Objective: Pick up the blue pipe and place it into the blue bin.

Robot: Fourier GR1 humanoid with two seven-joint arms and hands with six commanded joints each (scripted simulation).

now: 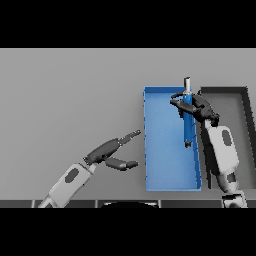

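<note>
Pipe: I see it clamped in my right hand, fingers curled round its upper part, over the bin's right side. Long axis runs near-to-far, grey tip far. Dark tray just right of the bin. Left hand: fingers apart, over the table.

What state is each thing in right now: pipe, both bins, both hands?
blue pipe: held over the blue bin, not released
blue bin: nothing resting inside
dark bin: nothing visible inside
right hand: fingers curled round the pipe
left hand: open, idle beside the blue bin
</note>
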